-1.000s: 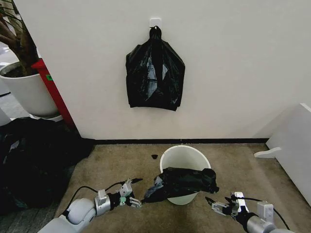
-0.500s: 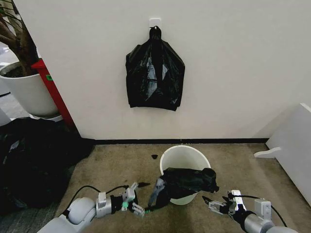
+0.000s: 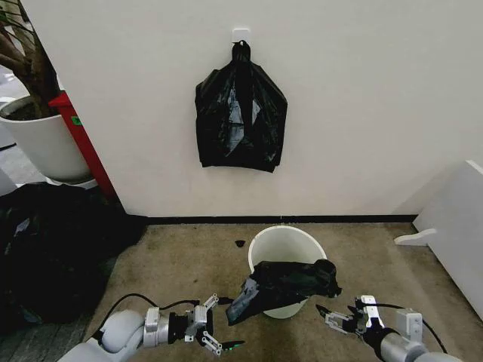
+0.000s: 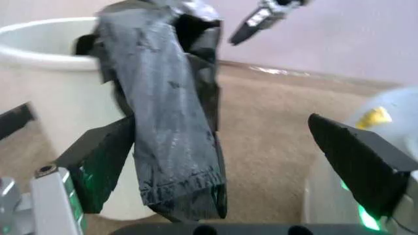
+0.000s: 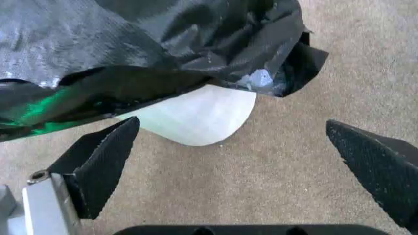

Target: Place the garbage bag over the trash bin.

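From the head view, the trash bin (image 3: 287, 256) stands on the brown carpet close to the wall's dark baseboard. The garbage bag (image 3: 283, 283) lies crumpled across the near part of the bin's rim, one end drooping down the bin's outer side toward the left arm, the other bunched up at the rim on the right arm's side. The left end effector (image 3: 215, 326) sits low over the carpet just beside the drooping end of the bag, its fingers spread wide and holding nothing. The right end effector (image 3: 327, 314) is low on the other side, near the bin's base, fingers parted and empty as well. On the wall above hangs a thicker black bag bundle (image 3: 241, 117) from a white hook (image 3: 241, 35). Off to the left side are a large dark heap of bags (image 3: 53, 249), a white plant pot (image 3: 41, 136) and a red panel (image 3: 83, 143).

In the left wrist view, the garbage bag (image 4: 170, 122) hangs down the outside of the trash bin (image 4: 46, 88), its lower hem between the two dark fingers (image 4: 98, 161) of the left end effector, which stand wide apart without clamping it. The other arm's fingertip (image 4: 261, 19) shows farther off.

In the right wrist view, the garbage bag (image 5: 150, 44) spreads across the trash bin (image 5: 196, 117), and the right end effector's fingers (image 5: 98, 166) are wide open over the carpet, apart from both.
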Robot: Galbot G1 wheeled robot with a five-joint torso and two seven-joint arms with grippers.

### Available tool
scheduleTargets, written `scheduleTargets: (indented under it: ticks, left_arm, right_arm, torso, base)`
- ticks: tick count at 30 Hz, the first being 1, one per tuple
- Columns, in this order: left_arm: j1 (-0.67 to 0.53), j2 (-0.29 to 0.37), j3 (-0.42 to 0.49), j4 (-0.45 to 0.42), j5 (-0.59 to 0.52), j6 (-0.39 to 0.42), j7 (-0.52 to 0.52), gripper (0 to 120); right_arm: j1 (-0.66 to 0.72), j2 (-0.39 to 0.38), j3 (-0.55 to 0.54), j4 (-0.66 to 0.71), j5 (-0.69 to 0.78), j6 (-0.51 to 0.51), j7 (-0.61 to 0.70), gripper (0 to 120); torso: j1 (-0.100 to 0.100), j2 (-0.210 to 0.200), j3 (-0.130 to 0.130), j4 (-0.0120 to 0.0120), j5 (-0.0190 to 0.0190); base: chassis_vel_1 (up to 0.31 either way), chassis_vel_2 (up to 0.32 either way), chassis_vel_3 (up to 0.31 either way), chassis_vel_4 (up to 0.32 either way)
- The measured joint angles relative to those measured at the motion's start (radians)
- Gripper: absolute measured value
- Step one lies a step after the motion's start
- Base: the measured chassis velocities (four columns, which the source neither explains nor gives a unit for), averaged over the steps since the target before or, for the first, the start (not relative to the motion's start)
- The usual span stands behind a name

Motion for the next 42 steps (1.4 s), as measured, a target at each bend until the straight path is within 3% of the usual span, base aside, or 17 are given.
scheduleTargets:
  ticks: [7,11,13,16,18,23,24,25,26,28,30,32,34,36,39,40,42]
  left_arm:
    - [0.024,-0.018,-0.035,0.031,-0.044,0.000,-0.154,100]
    - [0.026,-0.029,-0.079,0.046,-0.046,-0.003,-0.224,100]
    - [0.046,-0.032,-0.131,0.013,-0.059,0.009,-0.250,100]
    - [0.092,-0.035,-0.194,-0.085,-0.116,0.033,-0.298,100]
    - [0.099,-0.036,-0.204,-0.102,-0.123,0.037,-0.310,100]
    - [0.119,-0.064,-0.249,-0.234,-0.152,0.085,-0.529,100]
    - [0.113,-0.066,-0.243,-0.269,-0.153,0.119,-0.623,100]
    - [0.113,-0.066,-0.243,-0.269,-0.153,0.119,-0.623,100]
    - [0.107,-0.062,-0.231,-0.303,-0.164,0.159,-0.701,100]
    - [0.098,-0.044,-0.204,-0.377,-0.197,0.252,-0.856,100]
    - [0.092,-0.031,-0.197,-0.406,-0.222,0.308,-0.937,100]
    - [0.089,-0.016,-0.196,-0.461,-0.267,0.397,-1.045,100]
    - [0.090,-0.013,-0.198,-0.483,-0.280,0.425,-1.081,100]
    - [0.088,-0.002,-0.204,-0.578,-0.358,0.554,-1.246,100]
    - [0.091,0.000,-0.206,-0.614,-0.363,0.597,-1.275,100]
    - [0.091,0.000,-0.206,-0.614,-0.363,0.597,-1.275,100]
    - [0.095,0.002,-0.209,-0.629,-0.350,0.622,-1.283,100]
  right_arm:
    - [-0.044,0.013,0.019,0.058,-0.044,0.046,-0.035,100]
    - [-0.096,0.033,0.029,0.090,-0.113,0.135,-0.070,100]
    - [-0.144,0.050,0.047,0.129,-0.135,0.196,-0.081,100]
    - [-0.183,0.053,0.112,0.194,-0.105,0.202,-0.092,100]
    - [-0.182,0.050,0.125,0.203,-0.095,0.201,-0.093,100]
    - [0.003,-0.051,0.210,0.211,0.066,0.042,-0.002,100]
    - [0.083,-0.082,0.217,0.193,0.113,-0.012,0.055,100]
    - [0.083,-0.082,0.217,0.193,0.113,-0.012,0.055,100]
    - [0.135,-0.097,0.227,0.183,0.141,-0.050,0.093,100]
    - [0.225,-0.120,0.238,0.147,0.190,-0.118,0.140,100]
    - [0.286,-0.147,0.210,0.092,0.197,-0.134,0.149,100]
    - [0.395,-0.205,0.156,-0.005,0.192,-0.143,0.110,100]
    - [0.427,-0.229,0.135,-0.032,0.186,-0.144,0.087,100]
    - [0.613,-0.367,-0.021,-0.171,0.137,-0.144,-0.071,100]
    - [0.766,-0.444,-0.172,-0.256,0.147,-0.144,-0.143,100]
    - [0.766,-0.444,-0.172,-0.256,0.147,-0.144,-0.143,100]
    - [0.970,-0.508,-0.403,-0.347,0.220,-0.144,-0.169,100]
  torso:
    - [0.000,0.000,0.000,0.0000,-0.0003]
    - [0.000,0.000,0.000,-0.0001,-0.0002]
    - [0.000,0.000,0.000,-0.0002,0.0000]
    - [0.000,0.000,0.000,-0.0003,-0.0002]
    - [0.000,0.000,0.000,-0.0004,-0.0002]
    - [0.000,0.000,0.000,-0.0002,0.0001]
    - [0.000,0.000,0.000,0.0006,0.0005]
    - [0.000,0.000,0.000,0.0006,0.0005]
    - [0.000,0.000,0.000,0.0010,0.0006]
    - [0.000,0.000,0.000,-0.0006,-0.0005]
    - [0.000,0.000,0.000,-0.0013,-0.0003]
    - [0.000,0.000,0.000,-0.0004,0.0012]
    - [0.000,0.000,0.000,-0.0004,0.0010]
    - [0.000,0.000,0.000,0.0004,0.0010]
    - [0.000,0.000,0.000,-0.0001,-0.0008]
    - [0.000,0.000,0.000,-0.0001,-0.0008]
    - [0.000,0.000,0.000,-0.0002,0.0006]
  base:
    - [0.000,0.000,0.000,0.000]
    - [0.000,0.000,0.000,0.000]
    - [0.000,0.000,0.000,0.000]
    - [0.000,0.000,0.000,0.000]
    - [0.000,0.000,0.000,0.000]
    - [0.000,0.000,0.000,0.000]
    - [0.000,0.000,0.000,0.000]
    - [0.000,0.000,0.000,0.000]
    - [0.000,0.000,0.000,0.000]
    - [0.000,0.000,0.000,0.000]
    - [0.000,0.000,0.000,0.000]
    - [0.000,0.000,0.000,0.000]
    - [0.000,0.000,0.000,0.000]
    - [0.000,0.000,0.000,0.000]
    - [0.000,0.000,0.000,0.000]
    - [0.000,0.000,0.000,0.000]
    - [0.000,0.000,0.000,0.000]
